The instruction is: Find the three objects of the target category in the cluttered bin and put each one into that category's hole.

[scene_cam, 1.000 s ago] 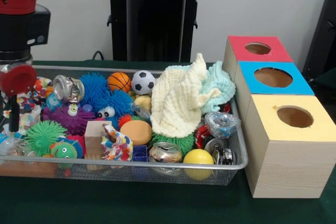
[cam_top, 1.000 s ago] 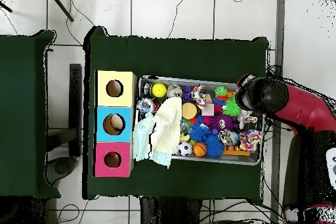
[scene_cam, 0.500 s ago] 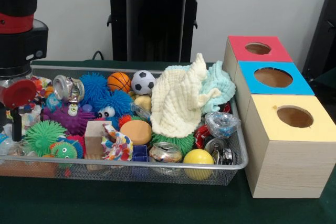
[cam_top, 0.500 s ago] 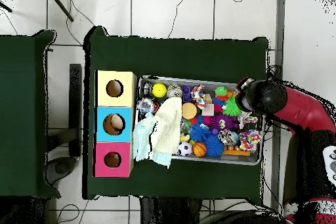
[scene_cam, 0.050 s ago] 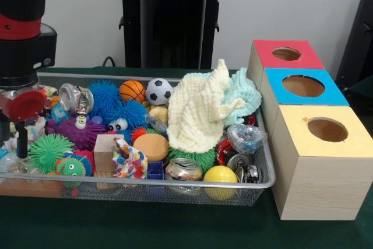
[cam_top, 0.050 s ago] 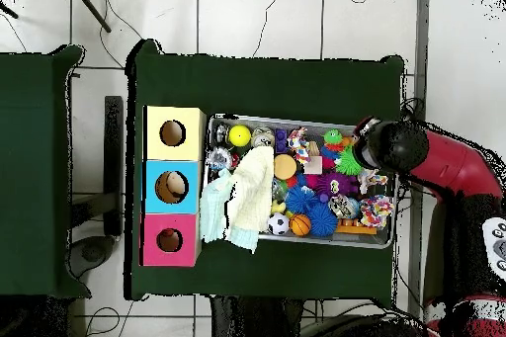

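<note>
The pincer (scene_cam, 0.050 s ago: 14, 144) hangs over one end of the wire mesh bin (scene_cam, 0.050 s ago: 265, 167), low among the toys; I cannot tell whether it is open or closed. The green-covered desk (cam_top, 0.050 s ago: 267, 81) carries everything. Well away from the pincer, beyond the bin's other end, stand three boxes with holes: red (scene_cam, 0.050 s ago: 285, 54), blue (scene_cam, 0.050 s ago: 303, 86), yellow (scene_cam, 0.050 s ago: 327, 130). A cream cloth (scene_cam, 0.050 s ago: 201, 112) is heaped toward that end. Just beside the pincer lie a green spiky ball (scene_cam, 0.050 s ago: 48, 151) and a crushed can (scene_cam, 0.050 s ago: 74, 97).
</note>
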Controlling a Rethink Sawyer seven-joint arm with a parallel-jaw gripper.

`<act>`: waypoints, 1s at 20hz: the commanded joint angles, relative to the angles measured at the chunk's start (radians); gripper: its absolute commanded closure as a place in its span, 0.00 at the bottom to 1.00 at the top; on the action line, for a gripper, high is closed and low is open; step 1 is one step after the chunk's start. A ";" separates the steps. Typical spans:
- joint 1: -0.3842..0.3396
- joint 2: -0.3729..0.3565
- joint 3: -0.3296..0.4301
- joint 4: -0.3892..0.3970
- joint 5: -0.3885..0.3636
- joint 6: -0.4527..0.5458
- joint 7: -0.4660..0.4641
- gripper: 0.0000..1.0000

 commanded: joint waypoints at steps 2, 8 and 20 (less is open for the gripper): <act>0.031 0.060 0.064 0.079 -0.060 0.037 -0.103 0.00; 0.053 0.023 0.036 0.184 -0.046 -0.010 -0.013 0.00; 0.080 0.114 0.017 0.166 -0.054 -0.161 0.060 0.00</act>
